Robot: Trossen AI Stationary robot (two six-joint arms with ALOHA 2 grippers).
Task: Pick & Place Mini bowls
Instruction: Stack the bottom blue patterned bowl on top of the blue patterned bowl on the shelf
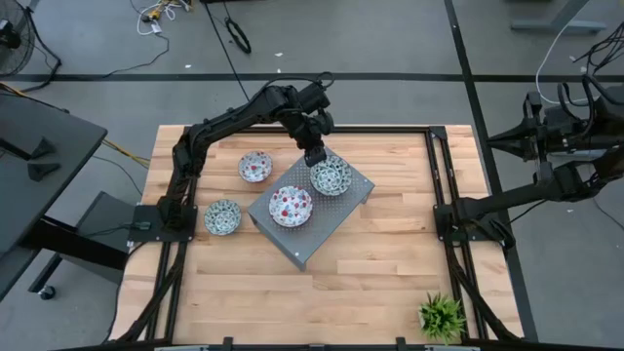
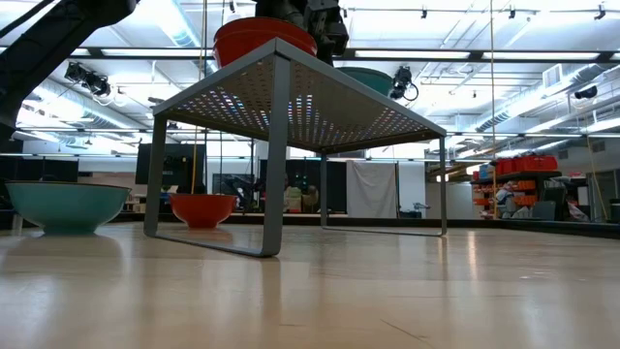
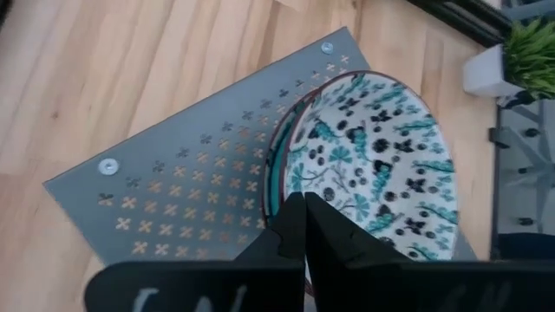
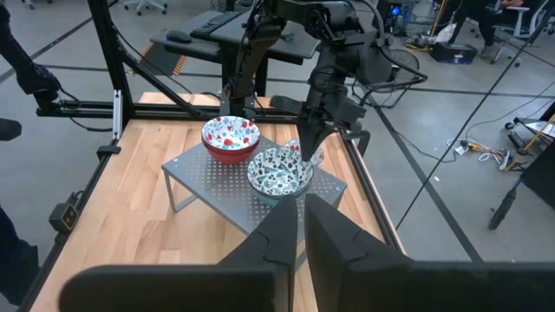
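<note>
A: Bowls, status? Four show in the high view: a teal bowl and a red bowl on the rack at frame centre, plus a second red bowl and a second teal bowl on the table to the rack's left.

B: Left gripper sits at the upper-left rim of the teal one on the rack. Wrist view has its fingers pinched together on the rim of that bowl. So it's clamped on the rim, bowl tilted inside another teal bowl on the rack.

A: Step?

B: Looks like placement, end of it. Next should be releasing the rim and lifting straight up without dragging the bowl.

A: Risks?

B: That bowl is near the rack's upper-right corner in the high view, so a nudge could tip it off the edge. Red bowl sits just beside it; keep the retreat clear of that.

A: Right arm?

B: Parked off the table at the right frame edge. Right gripper is nearly closed and holds nothing. Plant at lower right, well clear.
</note>
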